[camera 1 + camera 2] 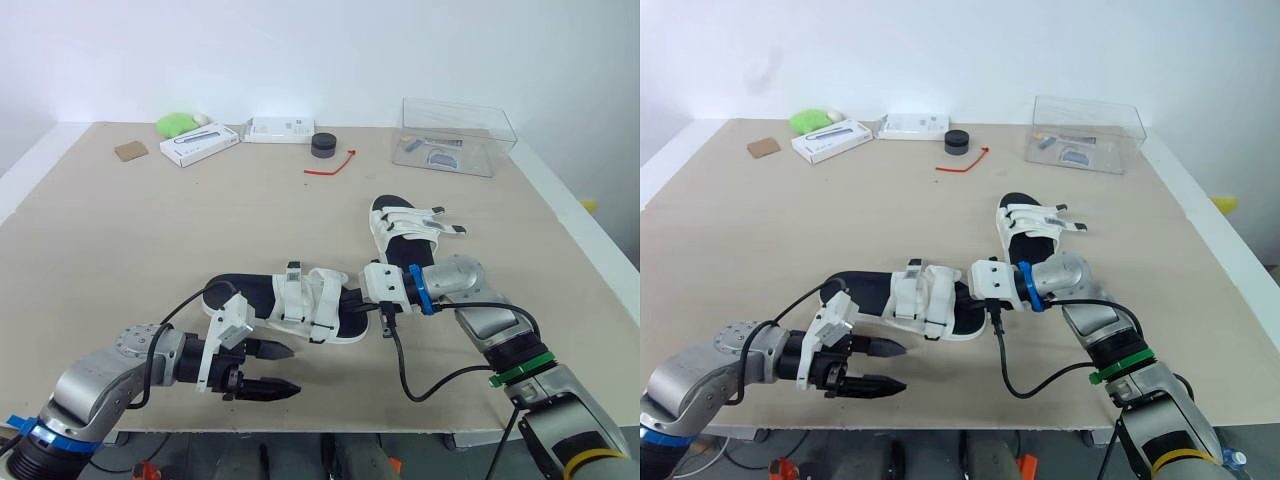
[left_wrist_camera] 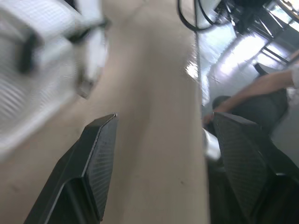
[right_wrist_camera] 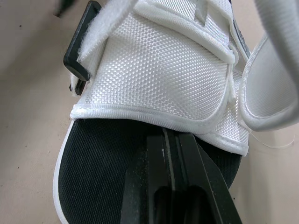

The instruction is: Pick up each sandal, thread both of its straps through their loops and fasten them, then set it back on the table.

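Observation:
Two white-strapped sandals with black footbeds lie on the tan table (image 1: pixel 120 250). The near sandal (image 1: pixel 290 300) is at front centre, the far sandal (image 1: pixel 405 228) behind it to the right. My left gripper (image 1: pixel 272 370) hovers open just in front of the near sandal's left half, close to the table's front edge, with nothing between its fingers (image 2: pixel 100 154). My right gripper (image 1: pixel 350 302) reaches in from the right over the near sandal's right end. Its fingers (image 3: pixel 159 158) are pressed together on the black footbed, tips at the edge of the white strap panel (image 3: pixel 159 79).
At the back of the table stand a clear plastic box (image 1: pixel 455 135), a black round object (image 1: pixel 323 144), a red cord (image 1: pixel 333 165), two white boxes (image 1: pixel 198 143), a green item (image 1: pixel 177 124) and a brown square (image 1: pixel 131 151). A seated person (image 2: pixel 261 88) is beyond the table's front edge.

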Robot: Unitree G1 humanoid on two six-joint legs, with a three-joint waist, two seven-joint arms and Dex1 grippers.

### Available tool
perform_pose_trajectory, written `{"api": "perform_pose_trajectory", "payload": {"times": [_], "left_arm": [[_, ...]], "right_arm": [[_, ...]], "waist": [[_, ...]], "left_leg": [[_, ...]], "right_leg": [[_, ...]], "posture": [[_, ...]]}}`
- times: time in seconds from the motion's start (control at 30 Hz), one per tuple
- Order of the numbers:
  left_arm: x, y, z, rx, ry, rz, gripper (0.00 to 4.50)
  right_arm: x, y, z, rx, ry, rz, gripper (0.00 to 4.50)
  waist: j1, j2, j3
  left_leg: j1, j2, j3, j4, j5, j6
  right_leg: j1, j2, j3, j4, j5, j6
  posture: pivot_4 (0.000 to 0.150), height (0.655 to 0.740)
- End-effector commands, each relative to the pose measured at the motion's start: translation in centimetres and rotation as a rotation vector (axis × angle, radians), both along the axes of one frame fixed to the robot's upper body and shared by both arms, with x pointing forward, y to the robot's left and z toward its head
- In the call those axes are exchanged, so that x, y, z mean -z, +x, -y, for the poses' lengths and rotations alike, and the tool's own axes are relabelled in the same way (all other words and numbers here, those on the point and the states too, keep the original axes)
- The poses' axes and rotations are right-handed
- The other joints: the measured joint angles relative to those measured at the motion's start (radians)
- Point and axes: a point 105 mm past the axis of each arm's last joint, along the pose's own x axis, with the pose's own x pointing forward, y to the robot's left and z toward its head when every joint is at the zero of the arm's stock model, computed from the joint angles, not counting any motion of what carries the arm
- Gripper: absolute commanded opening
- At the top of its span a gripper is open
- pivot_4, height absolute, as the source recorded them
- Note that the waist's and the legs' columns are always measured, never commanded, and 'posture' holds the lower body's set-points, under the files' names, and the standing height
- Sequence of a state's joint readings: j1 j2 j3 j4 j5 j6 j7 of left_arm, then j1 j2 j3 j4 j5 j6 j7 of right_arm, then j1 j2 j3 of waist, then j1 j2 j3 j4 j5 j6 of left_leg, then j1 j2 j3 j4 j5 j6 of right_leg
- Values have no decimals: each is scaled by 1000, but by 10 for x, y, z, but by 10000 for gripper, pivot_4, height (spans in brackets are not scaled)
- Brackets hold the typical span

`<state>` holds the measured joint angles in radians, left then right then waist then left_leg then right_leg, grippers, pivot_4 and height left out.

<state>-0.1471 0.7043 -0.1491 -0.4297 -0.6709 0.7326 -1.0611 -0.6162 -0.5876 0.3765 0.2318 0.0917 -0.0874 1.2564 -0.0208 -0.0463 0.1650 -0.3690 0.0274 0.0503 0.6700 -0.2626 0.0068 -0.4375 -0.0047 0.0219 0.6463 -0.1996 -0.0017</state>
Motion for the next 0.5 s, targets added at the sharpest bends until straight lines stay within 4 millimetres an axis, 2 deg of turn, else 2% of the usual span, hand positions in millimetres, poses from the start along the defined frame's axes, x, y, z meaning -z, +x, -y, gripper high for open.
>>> {"api": "perform_pose_trajectory", "payload": {"times": [0.03, 0.17, 0.5], "left_arm": [[-10, 8, 6, -15, -32, 70, 32968], [-10, 8, 15, -24, -55, 95, 32968], [-4, 18, 23, -74, -42, 128, 32968]], "right_arm": [[20, 2, 15, 55, -89, -48, 0], [20, 2, 15, 59, -88, -47, 0], [19, 3, 15, 66, -85, -46, 0]], "waist": [[0, 0, 0], [0, 0, 0], [0, 0, 0]], "left_leg": [[0, 0, 0, 0, 0, 0], [0, 0, 0, 0, 0, 0], [0, 0, 0, 0, 0, 0]], "right_leg": [[0, 0, 0, 0, 0, 0], [0, 0, 0, 0, 0, 0], [0, 0, 0, 0, 0, 0]], "posture": [[1500, 7400], [1500, 7400], [1500, 7400]]}}
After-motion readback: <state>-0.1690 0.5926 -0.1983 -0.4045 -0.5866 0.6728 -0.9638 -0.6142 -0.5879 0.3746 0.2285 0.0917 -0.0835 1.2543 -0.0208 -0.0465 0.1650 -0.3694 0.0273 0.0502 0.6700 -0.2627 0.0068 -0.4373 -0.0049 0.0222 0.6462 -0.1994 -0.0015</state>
